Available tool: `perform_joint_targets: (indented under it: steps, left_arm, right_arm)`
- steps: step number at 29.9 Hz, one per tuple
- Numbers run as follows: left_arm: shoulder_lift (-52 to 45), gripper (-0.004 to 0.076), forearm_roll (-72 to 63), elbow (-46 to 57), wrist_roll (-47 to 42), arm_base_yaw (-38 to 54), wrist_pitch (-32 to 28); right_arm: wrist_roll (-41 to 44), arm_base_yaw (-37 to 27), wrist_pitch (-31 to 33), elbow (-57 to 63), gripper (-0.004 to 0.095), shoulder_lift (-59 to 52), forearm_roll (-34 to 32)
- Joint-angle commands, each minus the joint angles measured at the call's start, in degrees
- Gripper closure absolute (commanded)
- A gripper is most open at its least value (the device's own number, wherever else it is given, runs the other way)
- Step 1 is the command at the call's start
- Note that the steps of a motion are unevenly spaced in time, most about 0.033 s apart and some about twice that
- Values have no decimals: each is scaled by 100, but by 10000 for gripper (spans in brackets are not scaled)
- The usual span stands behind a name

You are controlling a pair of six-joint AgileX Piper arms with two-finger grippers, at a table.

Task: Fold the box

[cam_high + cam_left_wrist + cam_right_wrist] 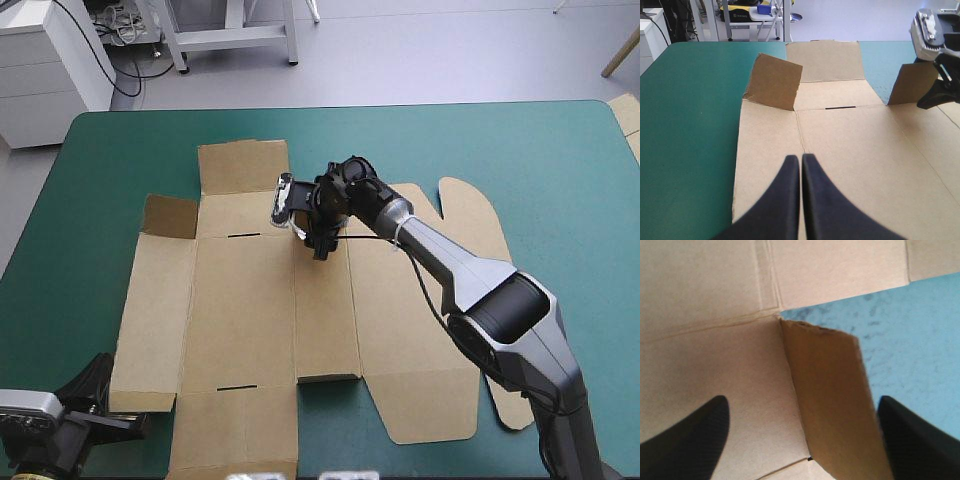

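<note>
At the lower left of the high view the left gripper [112, 408] hangs over the near left corner of the box [240, 300]. Its black fingers are pressed together into one point and grasp nothing; its own camera shows the tips well above bare board.

The box is a cut sheet of brown board lying almost wholly flat across the middle of the teal-green cover [560, 200], reaching from left of centre to right of centre. At its upper left a small corner flap [168, 215] stands half raised. Two short dark slits [243, 236] mark the broad centre panel, one at the far end and one at the near end.

Just right of that, at the far end of a narrow panel, the right gripper [320, 240] is spread wide, and a second raised flap [830, 390] stands between its fingers; I cannot tell whether either finger touches it. Further right lie the round-edged lid flaps [470, 215], flat.

The board looks light and thin: stiff across each panel, ready to hinge at the scored creases, and likely to slide on the cover. The free edge of a flap, close to its crease, seems the best place to take hold.
</note>
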Motion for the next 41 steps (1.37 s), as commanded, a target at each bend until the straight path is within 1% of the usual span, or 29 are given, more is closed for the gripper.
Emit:
perform_joint_targets:
  steps: [1, 5, 8, 10, 12, 13, 14, 16, 17, 19, 21, 22, 23, 25, 29, 31, 33, 36, 39, 41]
  left_arm:
    - [-63, 731, -112, -160, -19, -13, -435]
    - [-63, 731, -112, -160, -19, -13, -435]
    - [-63, 731, -112, -160, -19, -13, -435]
    - [-63, 731, -47, -160, -19, -13, -435]
    - [-63, 731, -32, -160, -19, -13, -435]
    - [-63, 731, -32, -160, -19, -13, -435]
    - [-63, 731, -32, -160, -19, -13, -435]
    - [-63, 731, -32, -160, -19, -13, -435]
    - [-63, 731, -32, -160, -19, -13, -435]
    - [-63, 731, -43, -160, -19, -13, -435]
    - [-63, 721, -100, -160, -19, -13, -435]
    - [-63, 705, -101, -160, -19, -13, -435]
    - [-63, 675, -101, -160, -19, -13, -435]
    - [-63, 591, -101, -160, -19, -13, -435]
    - [-63, 318, -101, -160, -19, -13, -435]
    - [-63, 185, -101, -160, -19, -13, -435]
    - [-63, 146, -101, -160, -19, -13, -435]
    - [-51, 149, -91, -160, -19, -13, -504]
    - [86, 149, -82, -257, -19, -13, -859]
    - [359, 150, -58, -426, -19, -13, -1133]
  right_arm:
    - [454, -36, -31, -505, -24, -495, -7]
    - [1057, -36, 448, -927, -19, -709, -7]
    - [1692, -36, 965, -1103, -18, -829, -226]
    - [2185, -36, 1302, -1116, -17, -894, -633]
    - [2692, -47, 1506, -1116, -10, -935, -1085]
    - [2874, -62, 1516, -1116, 10, -961, -1238]
    - [3111, -71, 1504, -1116, 55, -988, -1417]
    - [3605, -138, 1495, -1116, 200, -1056, -1668]
    - [3877, -192, 1531, -1116, 318, -1117, -1756]
    - [4235, -307, 1584, -1116, 585, -1219, -1783]
    - [4427, -448, 1584, -1116, 902, -1347, -1654]
    - [4478, -519, 1584, -1116, 914, -1433, -1586]
    - [4501, -591, 1584, -1116, 905, -1499, -1509]
    - [4592, -730, 1584, -1116, 906, -1637, -1333]
    - [4654, -995, 1584, -1045, 909, -1917, -871]
    - [4654, -1078, 1584, -804, 908, -2116, -795]
    - [4654, -1138, 1584, -418, 909, -2379, -826]
    - [4713, -1199, 1505, 460, 909, -2841, -839]
    - [4654, -1199, 955, 1437, 909, -3488, -801]
    - [4770, -1199, 682, 2033, 910, -3916, -789]
